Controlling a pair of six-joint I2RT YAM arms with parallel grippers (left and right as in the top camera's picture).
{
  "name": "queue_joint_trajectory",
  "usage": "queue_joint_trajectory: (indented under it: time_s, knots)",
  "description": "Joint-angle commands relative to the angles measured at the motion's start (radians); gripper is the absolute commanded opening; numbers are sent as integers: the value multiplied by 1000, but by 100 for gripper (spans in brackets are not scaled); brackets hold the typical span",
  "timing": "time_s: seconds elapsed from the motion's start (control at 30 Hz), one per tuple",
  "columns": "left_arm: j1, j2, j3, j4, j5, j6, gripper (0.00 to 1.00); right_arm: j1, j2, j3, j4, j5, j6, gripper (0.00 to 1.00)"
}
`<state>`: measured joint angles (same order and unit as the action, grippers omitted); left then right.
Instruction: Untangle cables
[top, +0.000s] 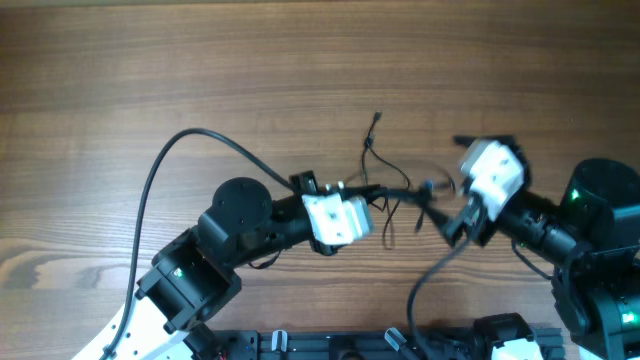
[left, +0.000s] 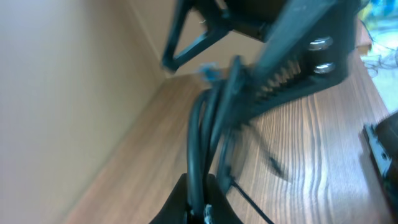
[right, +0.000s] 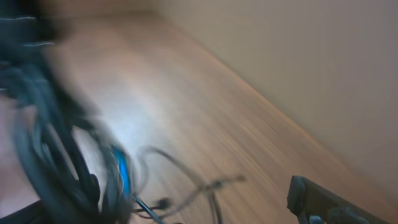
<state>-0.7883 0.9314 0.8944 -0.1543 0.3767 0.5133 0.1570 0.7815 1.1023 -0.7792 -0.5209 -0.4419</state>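
The cables (top: 376, 150) are thin black wires hanging in a loose tangle above the wood table between my two grippers. My left gripper (top: 352, 190) is shut on a bunch of them. In the left wrist view the cables (left: 200, 143) rise straight out from between its fingers (left: 180, 202). My right gripper (top: 452, 186) stands open at the tangle's right end, with one finger on each side of the strands. The right wrist view is blurred. It shows the cables (right: 186, 183) with a blue part (right: 121, 171) to the left, and one finger (right: 323, 202) at the lower right.
A thick black arm cable (top: 165, 160) arcs across the table on the left, and another (top: 430, 275) hangs below the right gripper. The arm bases stand along the front edge (top: 330, 345). Bare wood table (top: 200, 70) lies behind the tangle.
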Motion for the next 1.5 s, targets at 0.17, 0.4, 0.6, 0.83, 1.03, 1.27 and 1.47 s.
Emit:
queue_joint_trajectory:
  time_s: [0.17, 0.4, 0.6, 0.83, 1.03, 1.27, 1.47]
  knots:
    - [0, -2, 9, 106, -102, -707, 4, -1, 0, 3, 14, 214, 285, 100]
    - [-2, -2, 9, 167, -134, -866, 4, -1, 0, 3, 23, 51, 247, 100]
    - [-2, -2, 9, 166, -133, -888, 4, -1, 1, 3, 45, 47, 261, 100]
    - [-2, -2, 9, 127, -375, -1128, 4, -1, 1, 3, 43, 78, 262, 100]
    - [-2, -2, 9, 141, -280, -1131, 4, -1, 3, 3, 64, 90, 288, 100]
    - [-2, -2, 9, 170, -135, -1131, 4, -1, 71, 3, 100, 43, 289, 100]
    - [-2, -2, 9, 233, -24, -1130, 4, -1, 182, 3, 129, 173, 355, 100]
